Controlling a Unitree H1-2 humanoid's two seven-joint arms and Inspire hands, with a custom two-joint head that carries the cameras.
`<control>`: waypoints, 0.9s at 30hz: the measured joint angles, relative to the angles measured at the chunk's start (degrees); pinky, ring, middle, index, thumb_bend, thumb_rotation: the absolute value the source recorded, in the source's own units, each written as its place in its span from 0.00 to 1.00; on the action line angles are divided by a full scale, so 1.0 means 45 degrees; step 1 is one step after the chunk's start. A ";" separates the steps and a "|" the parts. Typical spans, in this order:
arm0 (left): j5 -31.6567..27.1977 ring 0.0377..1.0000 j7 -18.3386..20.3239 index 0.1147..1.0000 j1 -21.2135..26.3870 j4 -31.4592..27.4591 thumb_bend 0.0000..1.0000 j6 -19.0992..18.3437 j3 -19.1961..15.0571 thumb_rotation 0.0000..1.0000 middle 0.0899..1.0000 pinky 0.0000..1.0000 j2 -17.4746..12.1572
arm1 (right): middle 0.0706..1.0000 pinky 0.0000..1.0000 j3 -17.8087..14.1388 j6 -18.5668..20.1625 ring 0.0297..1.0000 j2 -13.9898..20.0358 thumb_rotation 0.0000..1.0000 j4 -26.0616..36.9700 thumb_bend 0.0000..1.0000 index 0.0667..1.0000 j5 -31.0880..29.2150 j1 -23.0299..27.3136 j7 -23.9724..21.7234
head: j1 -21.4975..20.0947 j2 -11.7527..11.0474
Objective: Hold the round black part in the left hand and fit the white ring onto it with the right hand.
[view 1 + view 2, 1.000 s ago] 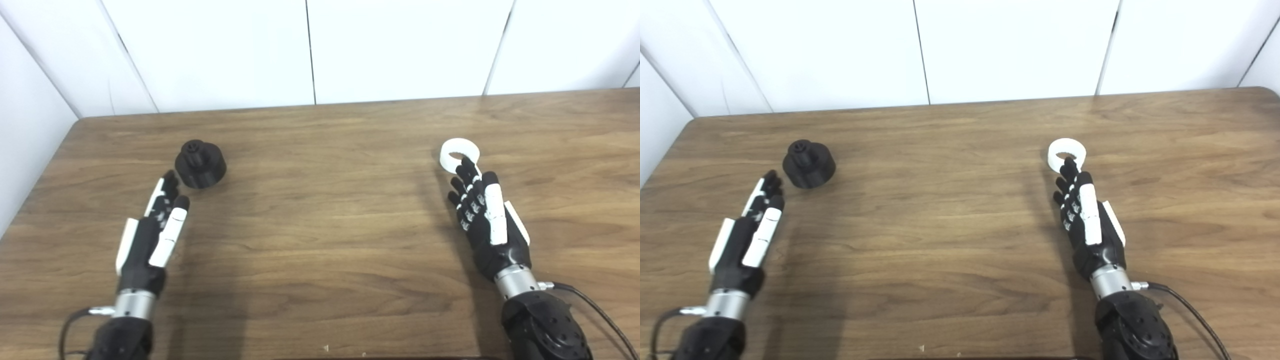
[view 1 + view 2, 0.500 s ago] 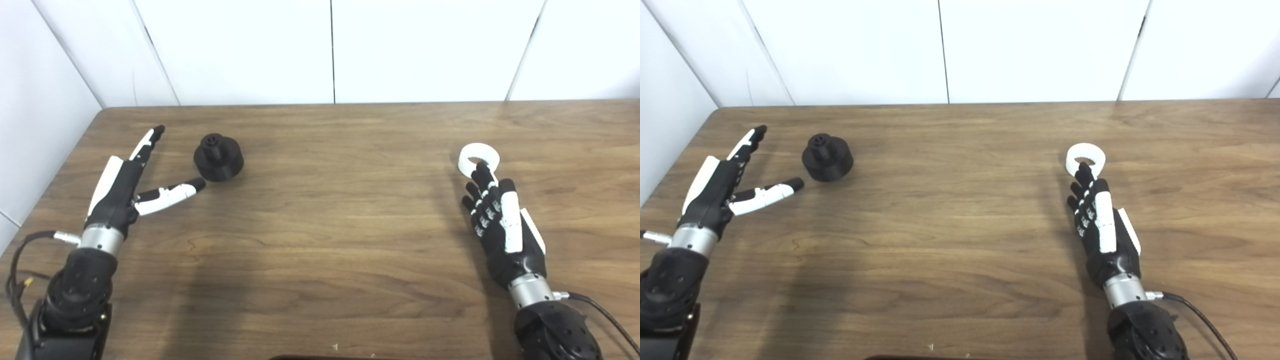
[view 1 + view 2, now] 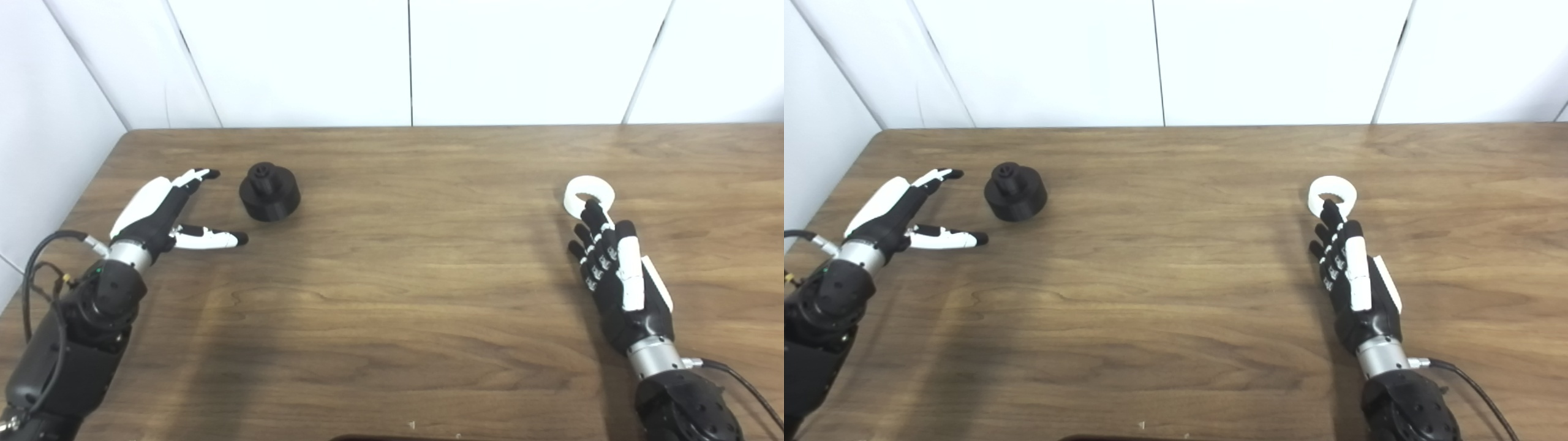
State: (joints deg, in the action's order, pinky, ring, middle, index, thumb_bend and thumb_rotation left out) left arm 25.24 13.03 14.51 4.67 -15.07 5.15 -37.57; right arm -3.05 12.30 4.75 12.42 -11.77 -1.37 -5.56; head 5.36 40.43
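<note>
The round black part (image 3: pixel 269 193) stands on the wooden table (image 3: pixel 404 257) at the left, a small knob on its top. Just left of it my left hand (image 3: pixel 165 211) is open, thumb and fingers spread wide toward the part without touching it. At the right lies the white ring (image 3: pixel 588 192), flat on the table. My right hand (image 3: pixel 615 275) hovers in front of it with fingers straight and together, holding nothing; one fingertip overlaps the ring's near edge.
White wall panels (image 3: pixel 404 61) stand along the table's far edge and left side. A black cable (image 3: pixel 37 257) loops off the left wrist, and another (image 3: pixel 744 386) trails from the right wrist.
My left hand swung out to the left of the black part and spread its thumb, then turned palm toward the part. The camera shifted. The right hand and ring stayed put.
</note>
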 measured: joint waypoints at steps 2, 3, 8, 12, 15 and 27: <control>0.0118 1.00 0.0041 0.89 0.0175 0.0516 0.94 0.0147 0.0208 0.36 0.99 0.97 -0.0017 | 1.00 1.00 -0.0020 -0.0002 1.00 0.0016 1.00 0.0000 0.60 0.97 -0.0016 -0.0001 -0.0004 | 0.0019 -0.0039; 0.0207 1.00 0.0089 0.89 0.0285 0.0850 0.94 0.0296 0.0327 0.36 0.99 0.96 -0.0024 | 1.00 1.00 -0.0025 -0.0002 1.00 0.0030 1.00 0.0001 0.60 0.97 -0.0023 0.0000 -0.0004 | 0.0020 -0.0039; 0.0430 1.00 0.0327 0.89 0.0732 0.2034 0.96 0.0505 0.0578 0.38 0.98 0.97 -0.0026 | 1.00 1.00 -0.0040 0.0018 1.00 0.0034 1.00 0.0033 0.60 0.97 -0.0041 -0.0016 -0.0003 | 0.0020 -0.0059; 0.0491 1.00 0.0334 0.89 0.1050 0.2487 0.96 0.0632 0.0681 0.38 0.98 0.96 -0.0027 | 1.00 1.00 -0.0024 0.0024 1.00 0.0030 1.00 0.0112 0.60 0.97 -0.0037 -0.0033 -0.0004 | -0.0019 -0.0098; 0.0503 1.00 0.0332 0.89 0.1332 0.2941 0.98 0.0782 0.0718 0.41 0.97 0.96 -0.0027 | 1.00 1.00 -0.0015 0.0024 1.00 0.0044 1.00 0.0129 0.60 0.97 -0.0023 -0.0049 -0.0004 | 0.0000 -0.0117; 0.0802 1.00 0.0488 0.91 0.2021 0.3537 0.96 0.0488 0.0946 0.43 0.97 0.94 0.0115 | 1.00 1.00 0.0002 0.0020 1.00 0.0075 1.00 0.0171 0.62 0.97 -0.0024 -0.0127 -0.0011 | -0.0117 -0.0176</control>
State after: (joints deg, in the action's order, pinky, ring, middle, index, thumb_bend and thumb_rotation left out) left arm 28.85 15.23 23.60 20.59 -12.87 9.41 -37.05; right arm -3.04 12.40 5.09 13.19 -11.87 -1.94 -5.61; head 4.83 39.64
